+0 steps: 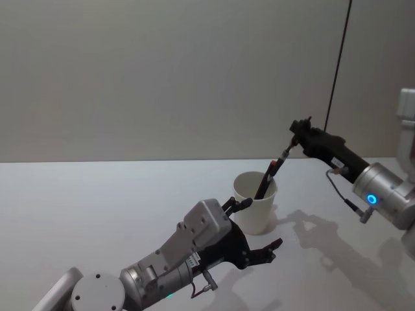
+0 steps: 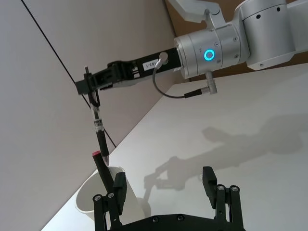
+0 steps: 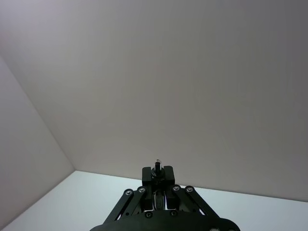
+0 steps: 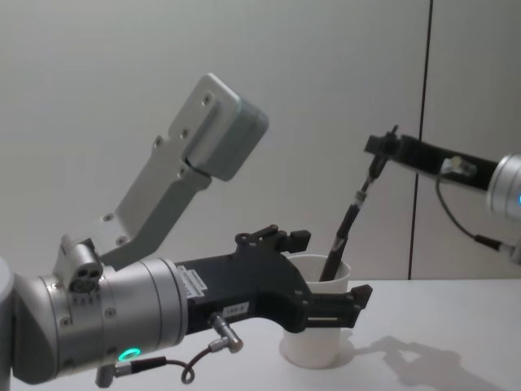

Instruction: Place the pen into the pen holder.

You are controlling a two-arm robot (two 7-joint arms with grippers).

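While the left pincer stands beside the pen holder spread apart, the right pincer clamps the pen.

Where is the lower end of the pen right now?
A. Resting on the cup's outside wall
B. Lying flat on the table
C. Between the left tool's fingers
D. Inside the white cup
D: the pen, held at its top by the right tool, slants down into the pen holder.

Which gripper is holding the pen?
The right gripper pinches the pen by its top, tip inside the white cup. The left gripper stands open beside the cup.
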